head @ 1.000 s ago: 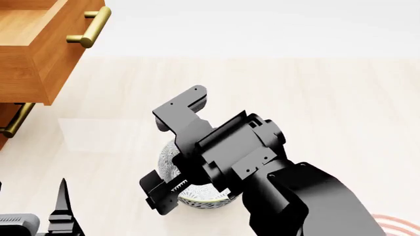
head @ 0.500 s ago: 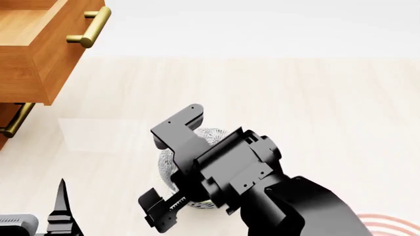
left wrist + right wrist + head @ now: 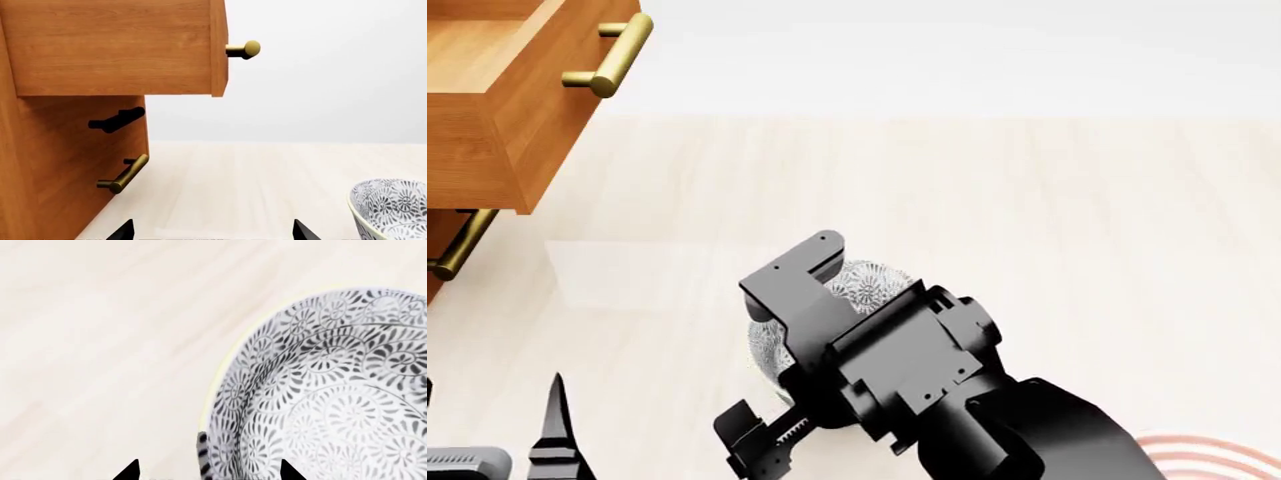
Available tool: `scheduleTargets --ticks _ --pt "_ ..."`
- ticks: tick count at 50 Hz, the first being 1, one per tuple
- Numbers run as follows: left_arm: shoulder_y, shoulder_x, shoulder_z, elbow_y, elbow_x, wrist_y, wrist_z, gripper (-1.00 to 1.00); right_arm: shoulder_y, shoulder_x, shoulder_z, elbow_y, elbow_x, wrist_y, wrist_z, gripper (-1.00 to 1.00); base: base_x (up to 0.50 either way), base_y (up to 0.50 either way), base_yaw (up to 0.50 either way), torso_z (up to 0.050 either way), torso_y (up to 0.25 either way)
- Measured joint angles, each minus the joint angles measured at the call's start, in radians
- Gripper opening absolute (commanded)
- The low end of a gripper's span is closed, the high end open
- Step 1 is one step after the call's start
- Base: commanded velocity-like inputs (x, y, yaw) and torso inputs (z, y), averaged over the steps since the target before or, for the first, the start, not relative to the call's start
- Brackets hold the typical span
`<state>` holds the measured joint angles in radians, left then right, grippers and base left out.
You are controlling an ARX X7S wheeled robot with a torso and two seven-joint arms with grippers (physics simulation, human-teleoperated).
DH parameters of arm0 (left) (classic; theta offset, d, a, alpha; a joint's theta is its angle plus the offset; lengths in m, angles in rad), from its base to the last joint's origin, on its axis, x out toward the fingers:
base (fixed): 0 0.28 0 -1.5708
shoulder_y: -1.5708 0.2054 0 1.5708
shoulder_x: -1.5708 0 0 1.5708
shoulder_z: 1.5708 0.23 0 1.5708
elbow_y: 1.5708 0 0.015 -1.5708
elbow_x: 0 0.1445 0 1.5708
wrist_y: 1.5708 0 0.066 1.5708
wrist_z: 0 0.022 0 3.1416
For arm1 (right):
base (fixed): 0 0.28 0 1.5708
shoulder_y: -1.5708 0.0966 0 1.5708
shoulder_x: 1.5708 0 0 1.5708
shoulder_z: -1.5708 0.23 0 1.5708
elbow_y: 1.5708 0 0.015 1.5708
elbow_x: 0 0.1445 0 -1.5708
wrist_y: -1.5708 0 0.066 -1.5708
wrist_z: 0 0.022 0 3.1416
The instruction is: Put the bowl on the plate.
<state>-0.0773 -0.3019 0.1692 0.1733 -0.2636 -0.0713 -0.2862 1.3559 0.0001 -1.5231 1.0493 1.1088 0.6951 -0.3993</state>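
Note:
The bowl [image 3: 868, 282], white with a dense grey-black floral pattern, stands on the pale wooden floor and is mostly hidden under my right arm. My right gripper [image 3: 785, 350] hangs over it, open. In the right wrist view the bowl [image 3: 333, 390] fills the right part of the frame, and its pale rim passes between the two fingertips of the right gripper [image 3: 208, 471], which do not touch it. The plate [image 3: 1208, 455] shows only as red rings at the lower right corner. My left gripper [image 3: 212, 232] is open and empty, with the bowl [image 3: 393, 207] off to one side.
A wooden cabinet stands at the left with its top drawer [image 3: 507, 90] pulled out over the floor, brass handle [image 3: 607, 55] sticking forward. A second brass handle [image 3: 461, 245] sits lower on the cabinet front. The left gripper's fingers [image 3: 554, 435] rise at the bottom left.
My right gripper has come down and toward me over the bowl, staying open. The bowl and left gripper have barely shifted.

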Motion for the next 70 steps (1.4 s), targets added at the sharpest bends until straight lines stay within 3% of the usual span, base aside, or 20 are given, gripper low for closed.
scheduleTargets --ticks 18,19,58,70 --pt "0.003 -0.006 0.005 0.01 -0.001 0.0 -0.009 1.0 -0.009 0.0 0.003 0.008 -0.024 -0.016 -0.001 1.0 0.0 0.0 0.0 0.0 0.0" --pt "0.004 -0.006 0.006 0.009 -0.001 0.001 -0.009 1.0 -0.009 0.0 0.003 0.008 -0.024 -0.017 -0.001 -1.0 0.0 0.0 0.0 0.0 0.0" --pt "0.016 -0.016 0.016 0.023 -0.005 0.012 -0.022 1.0 0.063 0.0 0.017 0.032 -0.085 0.004 -0.015 -1.0 0.0 0.0 0.0 0.0 0.0" --pt "0.009 -0.032 0.013 0.093 -0.027 -0.059 -0.042 1.0 0.141 0.001 0.014 0.066 -0.121 0.028 -0.024 -1.0 0.0 0.0 0.0 0.0 0.0"
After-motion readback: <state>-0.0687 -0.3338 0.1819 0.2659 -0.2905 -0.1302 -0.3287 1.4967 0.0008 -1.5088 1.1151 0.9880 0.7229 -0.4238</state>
